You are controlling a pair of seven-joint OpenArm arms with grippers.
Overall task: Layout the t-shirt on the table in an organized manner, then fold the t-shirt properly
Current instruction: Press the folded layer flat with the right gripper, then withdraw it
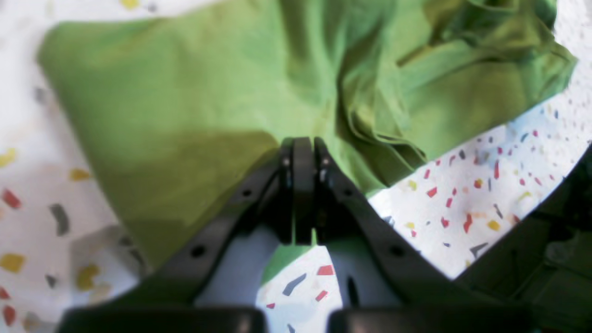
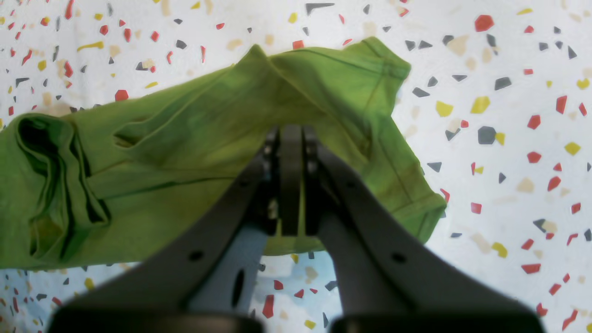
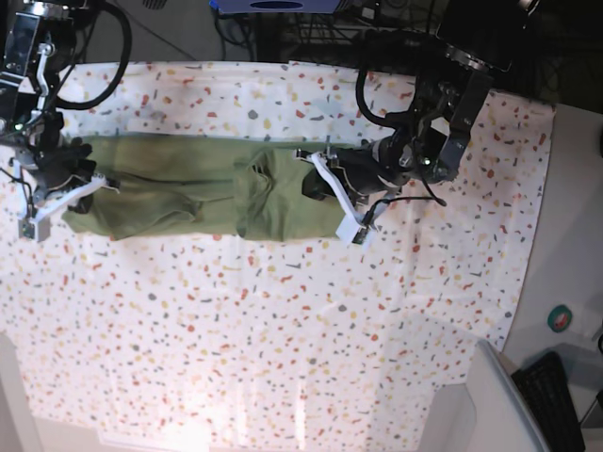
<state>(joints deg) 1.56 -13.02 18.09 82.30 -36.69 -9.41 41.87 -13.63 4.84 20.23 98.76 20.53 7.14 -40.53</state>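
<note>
Layout step: t-shirt (image 3: 203,188) stretched as a bunched strip on table (image 3: 283,358), between both grippers. Left gripper (image 1: 303,148) & right gripper (image 2: 291,134) each hover empty over cloth, opp. ends. Next: prob. pull apart, spread the creased middle flat.

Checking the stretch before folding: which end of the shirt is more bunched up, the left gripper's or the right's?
The left gripper's end: the t-shirt piles into thick folds beside it, while near the right gripper it lies flatter.
</note>
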